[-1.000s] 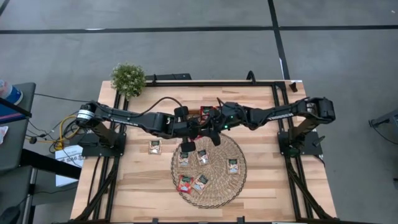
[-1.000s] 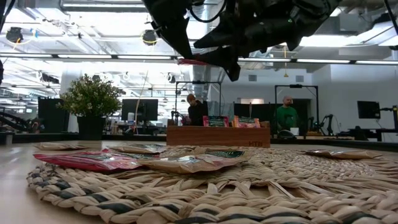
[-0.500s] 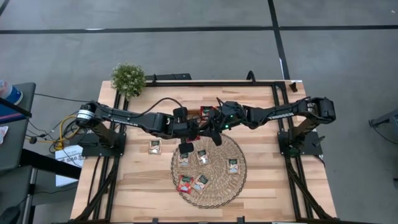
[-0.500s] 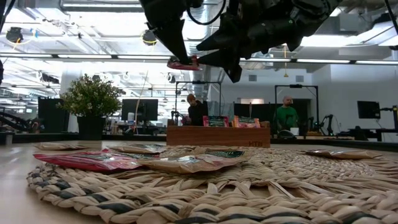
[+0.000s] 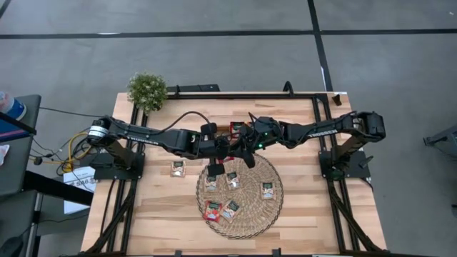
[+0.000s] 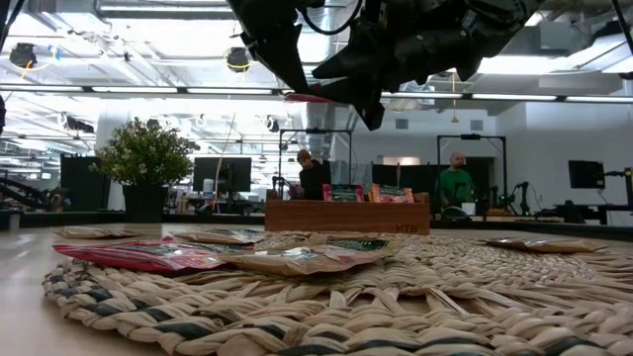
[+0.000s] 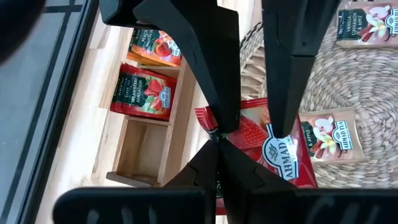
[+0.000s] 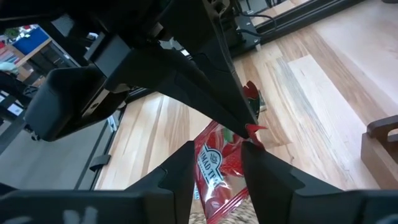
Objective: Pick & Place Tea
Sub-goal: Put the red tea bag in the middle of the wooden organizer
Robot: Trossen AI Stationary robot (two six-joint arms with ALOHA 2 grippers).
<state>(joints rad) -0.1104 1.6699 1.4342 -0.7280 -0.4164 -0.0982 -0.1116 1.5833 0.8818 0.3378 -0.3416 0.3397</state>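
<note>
**Both grippers meeting on one red sachet**

I am seeing the left gripper point(image 5: 223, 145) and the right gripper point(image 5: 243, 145) meeting above the far edge of the wicker mat point(image 5: 275, 207), just beside the wooden tray point(image 7: 144, 163). The left one is pinching a red tea sachet point(image 7: 273, 146) in the air, and the right one is still partly open around it. Other sachets point(image 5: 267, 190) are lying flat on the mat, and one is lying on the table point(image 5: 314, 221).

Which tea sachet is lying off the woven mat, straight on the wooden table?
The pale sachet by itself beside the mat's left edge, below the left arm. It rests on bare wood, while the other loose sachets lie on the mat.
</note>
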